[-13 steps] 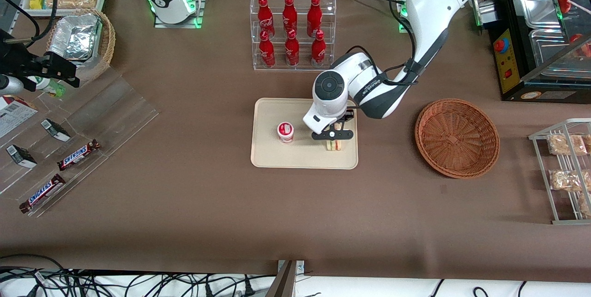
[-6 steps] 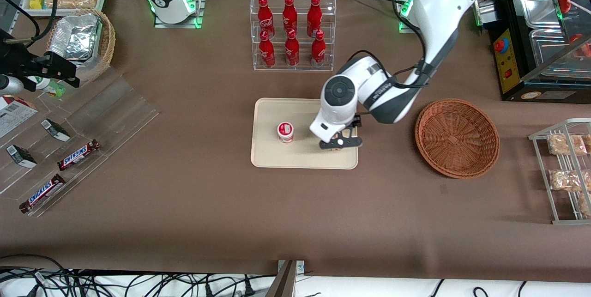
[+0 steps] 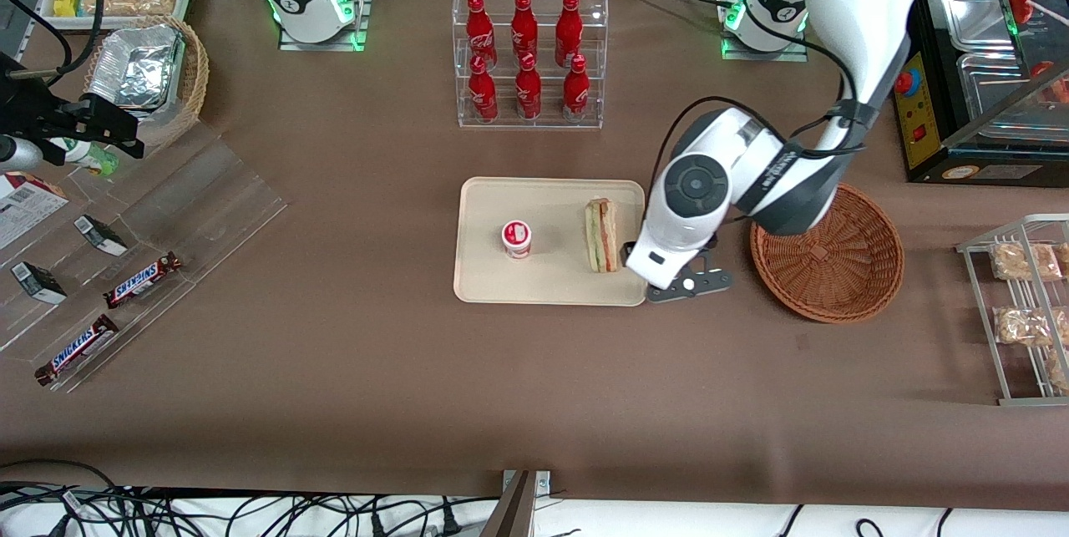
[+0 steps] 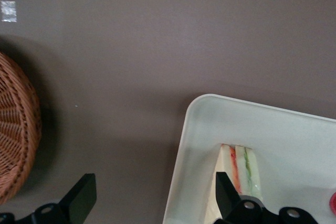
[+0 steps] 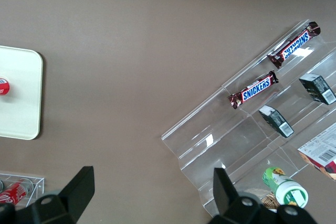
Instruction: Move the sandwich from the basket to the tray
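The sandwich (image 3: 601, 234) (image 4: 240, 174), a wrapped wedge with green and pink-red layers, lies on the cream-beige tray (image 3: 501, 286) (image 4: 202, 129) near the tray edge closest to the basket. The reddish-brown wicker basket (image 3: 827, 249) (image 4: 18, 135) stands on the table with nothing in it. My gripper (image 3: 690, 282) (image 4: 156, 203) hangs open above the tray's edge, between tray and basket, with nothing between its fingers.
A small red-lidded cup (image 3: 517, 238) stands on the tray beside the sandwich. A clear rack of red bottles (image 3: 528, 57) is farther from the front camera. A wire snack rack (image 3: 1023, 311) sits toward the working arm's end, a clear candy display (image 3: 125, 270) toward the parked arm's.
My gripper let go of the sandwich, which now lies on the tray, and moved off toward the basket, past the tray's edge.
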Action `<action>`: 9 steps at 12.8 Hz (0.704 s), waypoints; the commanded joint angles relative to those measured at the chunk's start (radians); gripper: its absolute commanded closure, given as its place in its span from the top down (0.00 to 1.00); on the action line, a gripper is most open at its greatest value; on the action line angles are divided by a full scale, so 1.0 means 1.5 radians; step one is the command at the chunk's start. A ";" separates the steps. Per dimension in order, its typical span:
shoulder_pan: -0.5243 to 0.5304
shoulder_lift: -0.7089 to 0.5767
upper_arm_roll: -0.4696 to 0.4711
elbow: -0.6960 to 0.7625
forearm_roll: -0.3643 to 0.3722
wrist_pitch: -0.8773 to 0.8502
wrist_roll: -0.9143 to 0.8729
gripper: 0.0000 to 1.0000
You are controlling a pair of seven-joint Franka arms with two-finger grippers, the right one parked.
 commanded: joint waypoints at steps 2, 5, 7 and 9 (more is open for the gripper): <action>0.062 -0.051 -0.005 0.028 -0.057 -0.074 0.128 1.00; 0.096 -0.051 -0.006 0.047 -0.058 -0.105 0.182 1.00; 0.115 -0.051 -0.006 0.048 -0.073 -0.106 0.222 1.00; 0.138 -0.054 -0.009 0.049 -0.088 -0.122 0.260 1.00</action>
